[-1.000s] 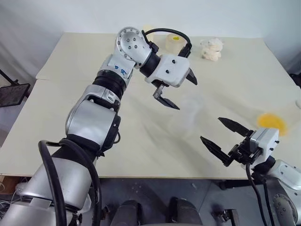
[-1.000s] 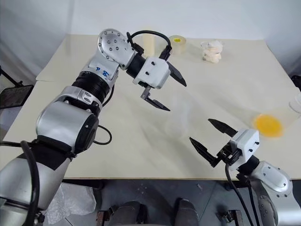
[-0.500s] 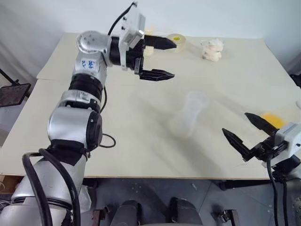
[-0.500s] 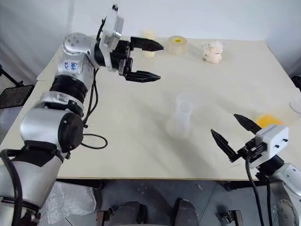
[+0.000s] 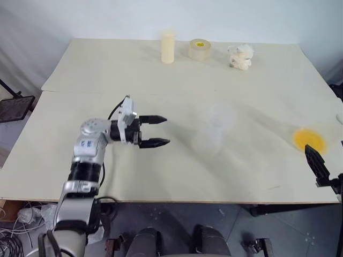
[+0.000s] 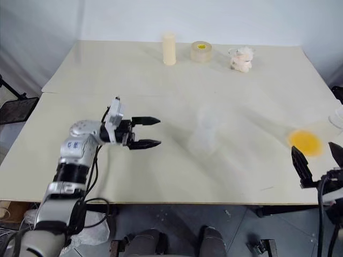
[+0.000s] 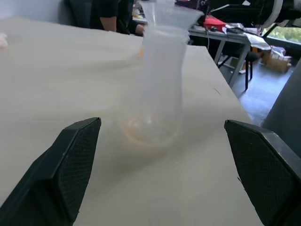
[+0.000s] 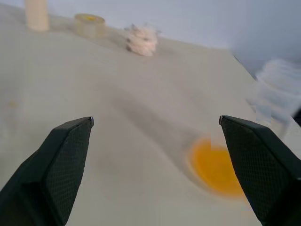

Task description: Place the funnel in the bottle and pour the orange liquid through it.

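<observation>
Our left pincer (image 5: 154,131) hangs wide open and empty, level above the desk (image 5: 80,69), aimed at the bottle (image 5: 215,129) standing mid-desk, the funnel (image 7: 170,14) seemingly already seated in its mouth. Our right pincer (image 6: 317,160), also open, waits near the orange liquid (image 5: 309,139). We should steady the bottle low, gently, before lifting the liquid.

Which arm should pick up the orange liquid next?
Probably right. The open right pincer sits just near of the orange liquid at the table's right edge. The open left pincer faces the bottle, farther away.
</observation>
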Available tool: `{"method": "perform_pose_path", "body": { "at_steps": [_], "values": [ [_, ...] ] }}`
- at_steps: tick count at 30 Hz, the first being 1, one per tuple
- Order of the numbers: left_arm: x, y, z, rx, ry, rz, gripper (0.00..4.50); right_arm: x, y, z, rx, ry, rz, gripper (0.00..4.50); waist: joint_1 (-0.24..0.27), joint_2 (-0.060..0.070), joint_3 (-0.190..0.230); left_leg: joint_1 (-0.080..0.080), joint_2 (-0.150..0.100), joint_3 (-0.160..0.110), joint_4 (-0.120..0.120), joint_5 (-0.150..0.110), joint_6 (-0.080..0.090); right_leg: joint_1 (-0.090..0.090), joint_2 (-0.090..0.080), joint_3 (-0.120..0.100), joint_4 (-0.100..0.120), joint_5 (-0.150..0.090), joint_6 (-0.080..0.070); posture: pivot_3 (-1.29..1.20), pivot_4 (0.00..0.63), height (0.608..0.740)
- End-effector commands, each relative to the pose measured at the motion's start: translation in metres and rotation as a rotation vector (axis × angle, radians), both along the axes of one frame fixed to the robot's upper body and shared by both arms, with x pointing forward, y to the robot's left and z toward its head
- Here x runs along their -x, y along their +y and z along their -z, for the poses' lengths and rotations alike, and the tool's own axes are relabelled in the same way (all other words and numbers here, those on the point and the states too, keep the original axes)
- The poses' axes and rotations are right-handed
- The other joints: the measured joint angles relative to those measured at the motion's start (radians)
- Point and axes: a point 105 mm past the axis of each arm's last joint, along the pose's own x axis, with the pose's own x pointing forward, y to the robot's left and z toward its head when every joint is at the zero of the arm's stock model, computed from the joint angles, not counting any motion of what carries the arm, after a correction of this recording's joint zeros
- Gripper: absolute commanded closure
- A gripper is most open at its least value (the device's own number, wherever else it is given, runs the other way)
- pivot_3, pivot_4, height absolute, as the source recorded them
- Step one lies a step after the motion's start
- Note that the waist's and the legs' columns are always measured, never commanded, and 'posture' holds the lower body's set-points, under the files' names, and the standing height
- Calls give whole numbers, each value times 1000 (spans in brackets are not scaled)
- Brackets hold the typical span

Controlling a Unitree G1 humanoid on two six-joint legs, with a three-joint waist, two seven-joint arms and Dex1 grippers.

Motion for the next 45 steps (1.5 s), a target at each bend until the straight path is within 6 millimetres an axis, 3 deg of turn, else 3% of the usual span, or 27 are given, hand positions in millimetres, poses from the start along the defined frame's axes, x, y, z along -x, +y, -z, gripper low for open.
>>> {"method": "perform_pose_path", "body": {
  "at_steps": [1,5,16,40,45],
  "values": [
    [14,-2,-9,31,-72,6,43,11,-10,-16,-15,-55,69,0,0,0,0,0,0,0,0,0,0,0,0,0,0,0,0,0,150,740],
    [24,-4,-3,68,-86,23,43,5,-26,-20,-70,-82,118,0,-2,2,-1,2,0,1,0,0,0,1,0,1,0,0,0,0,150,740],
    [41,-20,0,128,-95,19,43,-45,-82,-26,-151,-75,202,0,-2,6,-4,1,0,3,0,0,0,0,0,2,-1,0,0,0,150,740],
    [46,-25,-7,138,-92,-3,43,-117,-104,-23,-222,-208,232,0,-6,10,-6,1,1,3,-1,0,0,0,0,1,-2,0,0,0,150,740],
    [47,-23,-8,132,-91,-6,0,-123,-100,-21,-250,-224,225,1261,-6,10,-6,1,1,3,-1,0,0,0,0,1,-2,0,0,0,150,740]
  ]
}}
